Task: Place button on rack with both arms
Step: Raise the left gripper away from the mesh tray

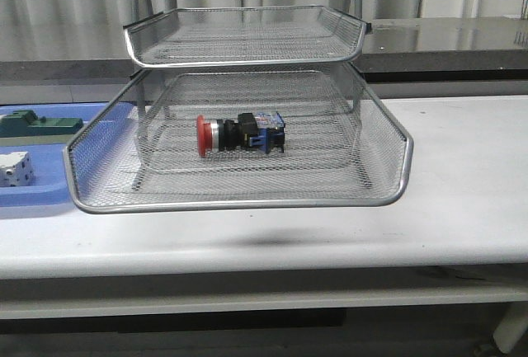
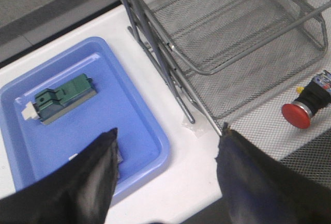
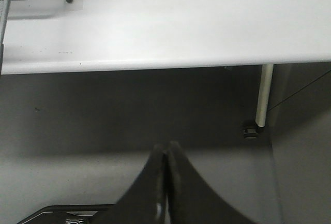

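Silver wire mesh makes up the rack (image 1: 247, 85), which stands on the white counter (image 1: 470, 176) with one tray pulled forward toward the camera and another tray sitting higher and further back. On the mesh floor of the pulled-out tray lies the button (image 1: 239, 133), on its side, its red mushroom head pointing to the left of the front view and its black and blue body to the right; nothing is touching it. Left of the rack, on the counter, sits a flat blue tray (image 1: 49, 196) that holds a green block (image 1: 37, 123) toward the back and a white block (image 1: 15, 168) nearer the front. The left wrist view looks down on this same blue tray and the green block, with the rack's thin legs and mesh just beside the tray and the button's red head showing through the mesh. The left claw (image 2: 165, 175) is spread wide, its two black fingers well apart and holding nothing, above the near edge of the blue tray and the counter. The right claw (image 3: 166, 182) is pressed together, fingers touching with nothing between them, and it hangs above and in front of the counter edge, off to the side of the rack, whose corner just shows.
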Controlling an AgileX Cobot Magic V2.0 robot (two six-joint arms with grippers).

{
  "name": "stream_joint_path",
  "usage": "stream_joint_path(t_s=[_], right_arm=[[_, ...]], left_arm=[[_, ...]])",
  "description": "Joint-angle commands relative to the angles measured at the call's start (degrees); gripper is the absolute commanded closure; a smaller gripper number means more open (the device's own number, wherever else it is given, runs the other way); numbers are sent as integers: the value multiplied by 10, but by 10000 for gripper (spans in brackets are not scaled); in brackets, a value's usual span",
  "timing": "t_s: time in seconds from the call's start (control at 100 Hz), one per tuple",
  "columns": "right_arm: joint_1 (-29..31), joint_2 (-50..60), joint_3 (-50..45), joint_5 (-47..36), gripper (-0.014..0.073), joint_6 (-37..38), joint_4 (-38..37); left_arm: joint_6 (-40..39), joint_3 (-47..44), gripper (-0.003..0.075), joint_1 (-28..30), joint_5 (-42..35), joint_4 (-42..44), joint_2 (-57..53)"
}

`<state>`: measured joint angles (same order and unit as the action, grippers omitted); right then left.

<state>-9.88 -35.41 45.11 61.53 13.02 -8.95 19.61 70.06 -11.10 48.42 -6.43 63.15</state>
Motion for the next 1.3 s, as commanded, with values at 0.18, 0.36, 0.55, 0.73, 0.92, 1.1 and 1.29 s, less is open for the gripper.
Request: stream_joint_path(t_s=[0.18, 0.36, 0.55, 0.73, 0.92, 1.1, 1.29], right_arm=[[2, -2, 20, -27, 662, -3, -12], [2, -2, 20, -27, 662, -3, -12], [2, -2, 20, -27, 662, -3, -12], [2, -2, 20, -27, 662, -3, -12], [2, -2, 20, -27, 662, -3, -12], [2, -2, 20, -27, 662, -3, -12], [2, -2, 20, -27, 662, -3, -12]], left_arm=[[-22, -202, 314, 12, -253, -17, -180], [-22, -329, 314, 12, -370, -27, -285], [-22, -440, 314, 12, -454, -66, -376], [-22, -517, 314, 12, -509, -104, -454], [-22, -557, 314, 12, -523, -117, -507], [-22, -561, 314, 12, -523, -126, -512], [-22, -561, 314, 12, -523, -126, -512]])
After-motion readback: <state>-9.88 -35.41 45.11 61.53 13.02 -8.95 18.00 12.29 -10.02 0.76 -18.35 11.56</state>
